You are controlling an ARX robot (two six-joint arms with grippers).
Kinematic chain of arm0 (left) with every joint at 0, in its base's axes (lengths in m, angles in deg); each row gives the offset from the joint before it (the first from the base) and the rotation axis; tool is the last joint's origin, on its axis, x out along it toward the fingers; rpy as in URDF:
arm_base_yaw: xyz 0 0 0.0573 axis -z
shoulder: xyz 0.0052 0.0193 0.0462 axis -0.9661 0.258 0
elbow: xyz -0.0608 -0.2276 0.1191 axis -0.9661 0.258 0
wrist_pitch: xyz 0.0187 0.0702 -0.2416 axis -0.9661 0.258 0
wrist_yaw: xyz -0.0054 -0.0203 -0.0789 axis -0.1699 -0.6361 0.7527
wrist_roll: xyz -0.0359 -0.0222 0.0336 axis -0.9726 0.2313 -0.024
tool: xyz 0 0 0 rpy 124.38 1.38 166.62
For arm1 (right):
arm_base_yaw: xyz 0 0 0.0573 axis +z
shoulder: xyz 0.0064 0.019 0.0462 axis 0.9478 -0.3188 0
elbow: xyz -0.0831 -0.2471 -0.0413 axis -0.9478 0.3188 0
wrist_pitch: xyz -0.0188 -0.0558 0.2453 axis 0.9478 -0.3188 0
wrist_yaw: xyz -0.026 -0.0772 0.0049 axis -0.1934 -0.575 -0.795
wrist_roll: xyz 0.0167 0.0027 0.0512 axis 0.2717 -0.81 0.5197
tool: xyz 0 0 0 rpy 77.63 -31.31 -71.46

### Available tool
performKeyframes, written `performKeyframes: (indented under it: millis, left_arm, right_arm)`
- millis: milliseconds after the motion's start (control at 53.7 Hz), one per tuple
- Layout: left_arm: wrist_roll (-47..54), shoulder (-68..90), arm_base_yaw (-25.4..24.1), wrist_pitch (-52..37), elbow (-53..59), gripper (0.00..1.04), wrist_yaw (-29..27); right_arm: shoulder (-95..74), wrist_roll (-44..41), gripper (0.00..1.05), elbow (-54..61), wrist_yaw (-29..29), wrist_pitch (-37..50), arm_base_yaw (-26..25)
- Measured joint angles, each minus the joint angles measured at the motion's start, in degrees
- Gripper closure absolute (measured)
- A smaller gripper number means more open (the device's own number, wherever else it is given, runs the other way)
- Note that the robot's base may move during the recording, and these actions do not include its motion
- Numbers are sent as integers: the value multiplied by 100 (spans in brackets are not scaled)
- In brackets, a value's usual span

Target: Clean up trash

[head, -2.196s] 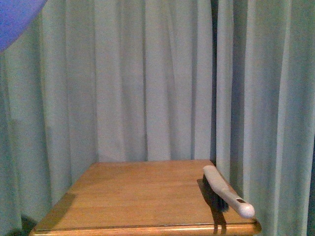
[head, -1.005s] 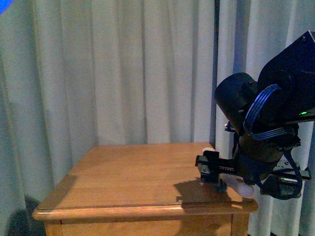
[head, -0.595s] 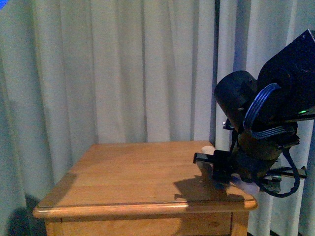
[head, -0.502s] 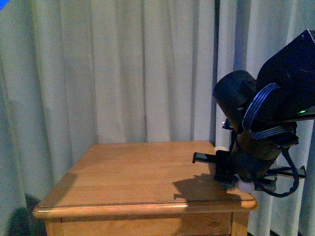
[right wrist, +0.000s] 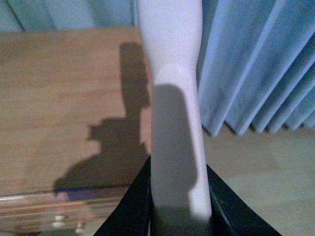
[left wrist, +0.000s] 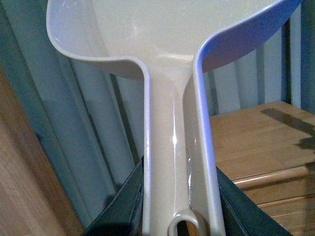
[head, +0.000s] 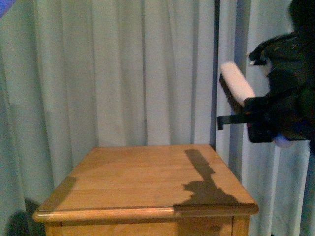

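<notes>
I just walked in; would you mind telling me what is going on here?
The robot has a tool in each arm. The right end effector holds a hand brush in the air, beside and above the right edge of the wooden table. The left end effector grips the beige dustpan by its handle. No paper wad shows in any view.

Right gripper (head: 258,122) up high on the right, clamped on brush (head: 236,83). Left gripper (left wrist: 179,216) clamped on dustpan (left wrist: 172,123) handle.
</notes>
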Motion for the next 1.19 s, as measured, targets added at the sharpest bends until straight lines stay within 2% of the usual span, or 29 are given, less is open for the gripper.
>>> performKeyframes:
  millis: [93,242,391,651,763,1191]
  left_arm:
    - [0,0,0,0,0,77,0]
    - [0,0,0,0,0,77,0]
    - [-2,0,0,0,0,77,0]
    - [0,-2,0,0,0,77,0]
    - [-2,0,0,0,0,77,0]
    - [0,4,-4,0,0,77,35]
  right_arm:
    - [896,-317,84,793,-37,317,63]
    - [2328,-632,84,1956,-358,339,210]
    - [3689,-933,84,2616,-754,286,439]
    - [5243,-1473,84,3077,-1609,256,979]
    - [5274,-1471,84,3091,-1799,48,1005]
    - [5300,-1410,84,3088,-1906,-59,977]
